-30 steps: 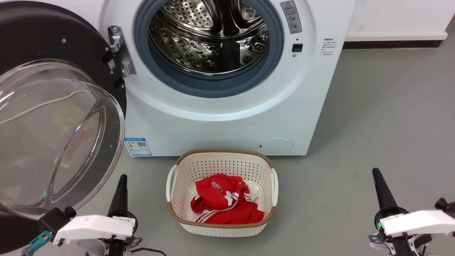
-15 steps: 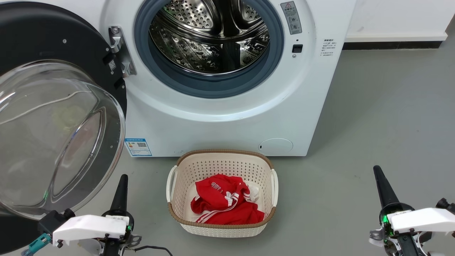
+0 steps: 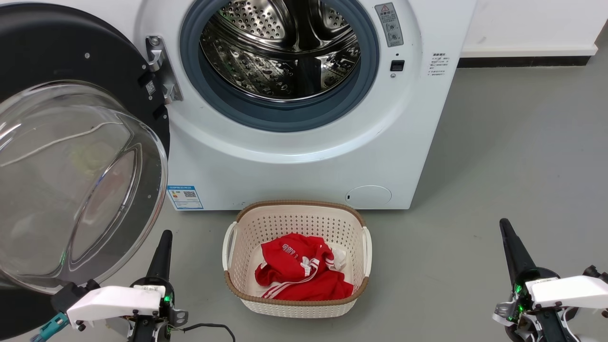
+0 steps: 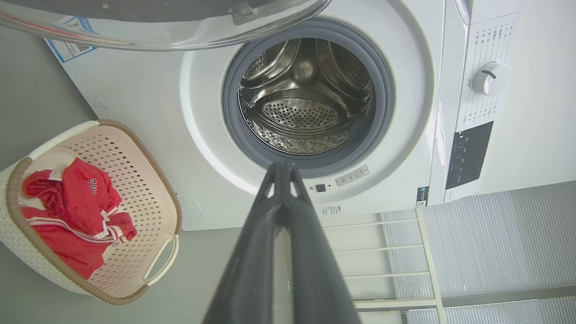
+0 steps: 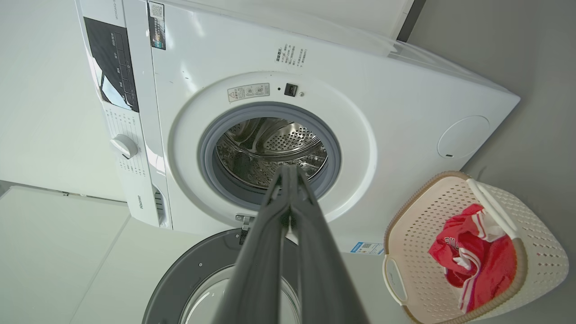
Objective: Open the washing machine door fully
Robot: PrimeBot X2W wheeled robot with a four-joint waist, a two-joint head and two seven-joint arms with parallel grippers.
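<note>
Lower left of the head view, our left gripper (image 3: pixel 165 240) points up, fingers pressed together on nothing. Lower right, our right gripper (image 3: pixel 505 229) is just the same, closed and empty. Between them sits the basket (image 3: pixel 266 223) with a red garment (image 3: pixel 299 278). Above it is the washing machine (image 3: pixel 294 166), drum (image 3: pixel 280 57) exposed. Its door (image 3: pixel 61 57) hangs swung wide at the left edge.

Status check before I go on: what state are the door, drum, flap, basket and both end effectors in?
washing machine door: swung wide open on its hinge, to the left.
drum: exposed, no laundry visible inside.
round flap: shut.
basket: upright on the floor, red garment inside.
left end effector: shut, holding nothing.
right end effector: shut, holding nothing.
</note>
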